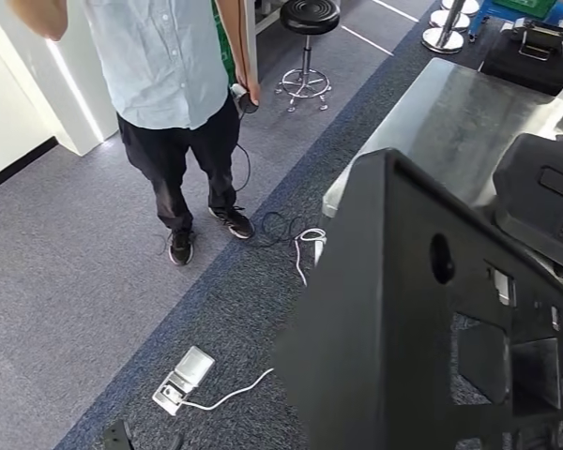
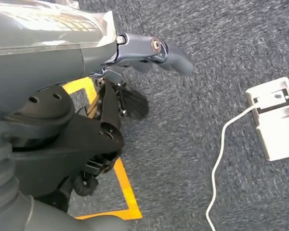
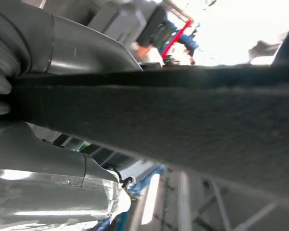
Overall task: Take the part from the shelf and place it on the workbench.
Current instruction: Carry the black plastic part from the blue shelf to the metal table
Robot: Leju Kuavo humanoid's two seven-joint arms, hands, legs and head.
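Observation:
A large black part [image 1: 392,319] with cut-outs and a round hole is held up low on my right side, its top edge level with the near corner of the metal workbench [image 1: 441,122]. In the right wrist view the part's thick dark edge [image 3: 190,115] runs across between the grey pieces of my right hand [image 3: 63,163], which grips it. My left hand [image 2: 136,77] hangs over the carpet, thumb and dark fingers spread, holding nothing.
A person [image 1: 173,84] stands on the carpet ahead to the left, holding a small device with a cable. A floor box [image 1: 183,380] with a white cable lies close by. A second black part [image 1: 540,197] lies on the workbench, and a black case [image 1: 530,52] is beyond its far edge. A stool [image 1: 307,47] stands beyond.

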